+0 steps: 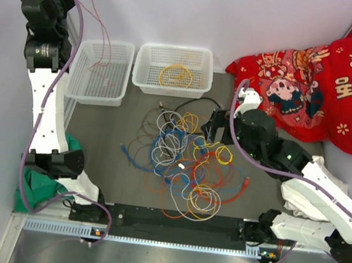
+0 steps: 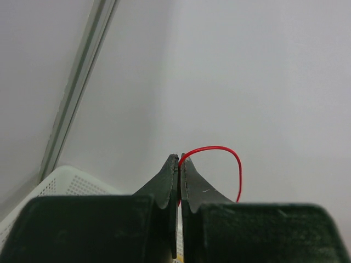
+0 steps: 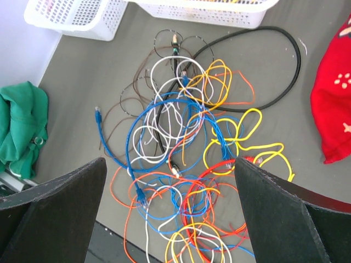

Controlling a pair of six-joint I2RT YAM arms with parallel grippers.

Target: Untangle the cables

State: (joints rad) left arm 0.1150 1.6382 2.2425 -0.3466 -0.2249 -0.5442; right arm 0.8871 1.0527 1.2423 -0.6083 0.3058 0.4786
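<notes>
Top view: cable tangle (image 1: 181, 164) lies in the middle of the bench (image 1: 98, 135). One yellow cable (image 1: 175, 75) is already in a white basket (image 1: 170, 92).

Left wrist: left gripper (image 2: 180, 159) jaws are clamped on a red wire (image 2: 214, 147), held high. Best lowered slowly so the slack coils into a basket.

Right wrist: right gripper (image 3: 170, 161) jaws are wide apart over the tangle. An outer loop looks the best pick.

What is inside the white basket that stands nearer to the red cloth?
One coiled yellow cable lies on the floor of the white basket. Nothing else shows there from above. The floor strip right behind its near wall is covered.
</notes>
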